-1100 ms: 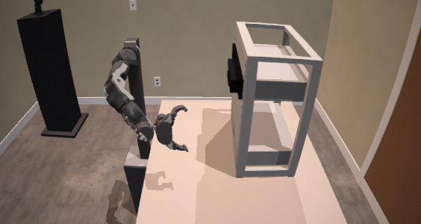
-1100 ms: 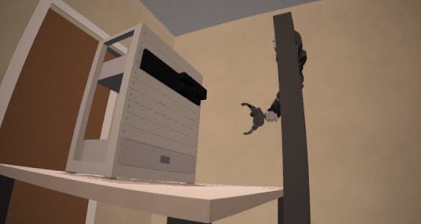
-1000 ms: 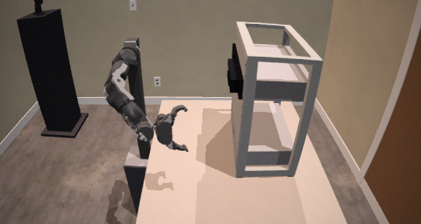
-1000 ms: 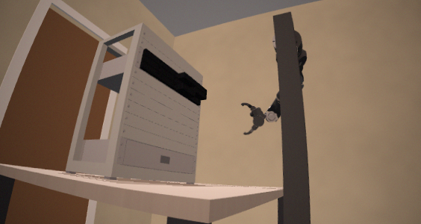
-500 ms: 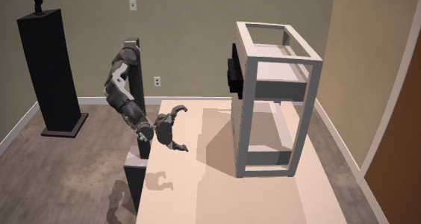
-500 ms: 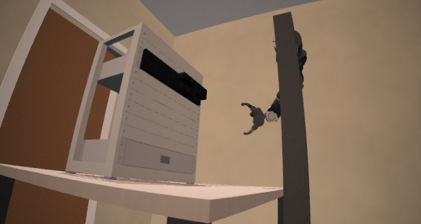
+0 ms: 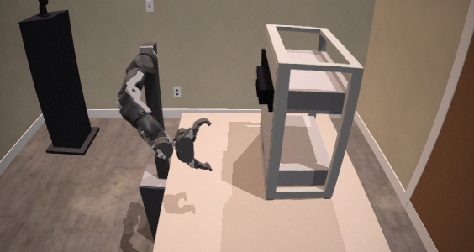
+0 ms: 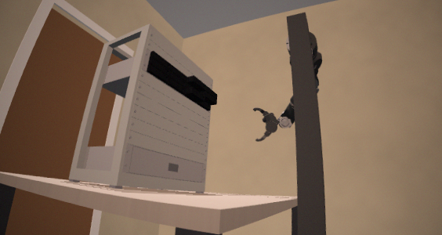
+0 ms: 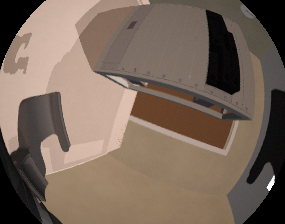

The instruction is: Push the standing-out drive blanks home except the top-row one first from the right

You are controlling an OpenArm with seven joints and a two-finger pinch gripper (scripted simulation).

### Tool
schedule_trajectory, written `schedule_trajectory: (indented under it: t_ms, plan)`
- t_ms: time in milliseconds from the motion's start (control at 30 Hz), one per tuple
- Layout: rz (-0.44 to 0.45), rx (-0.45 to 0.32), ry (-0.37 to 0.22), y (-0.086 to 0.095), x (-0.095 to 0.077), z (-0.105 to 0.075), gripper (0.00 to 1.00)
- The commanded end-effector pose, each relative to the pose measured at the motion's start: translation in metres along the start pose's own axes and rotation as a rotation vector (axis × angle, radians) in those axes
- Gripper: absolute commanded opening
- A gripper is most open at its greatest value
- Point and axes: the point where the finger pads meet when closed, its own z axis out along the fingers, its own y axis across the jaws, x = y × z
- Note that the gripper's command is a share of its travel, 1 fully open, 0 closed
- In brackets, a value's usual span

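The black storage chassis sat high in the front of the pale rack, and some of its drive blanks stood proud of the face (individual rows could not be resolved in any view). The rack stood upright on the light table, toward its far right side. The gripper hung above the table's left edge, well apart from the rack front, with its fingers spread fully wide and nothing between them.

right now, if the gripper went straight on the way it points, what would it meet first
Probably the rack's pale front face, below the black drive blanks. The open gripper has free space before it; depth is uncertain.
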Motion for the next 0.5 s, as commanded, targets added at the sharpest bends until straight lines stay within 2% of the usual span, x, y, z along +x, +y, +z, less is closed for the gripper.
schedule_trajectory:
  t_ms: [0, 267, 467]
  plan:
    - [-0.002, -0.002, -0.002, 0.001, -0.001, 0.0, 1.0]
    - [0.002, 0.009, 0.005, -0.001, 0.002, 0.002, 1.0]
    - [0.012, 0.036, 0.027, -0.007, 0.01, 0.007, 1.0]
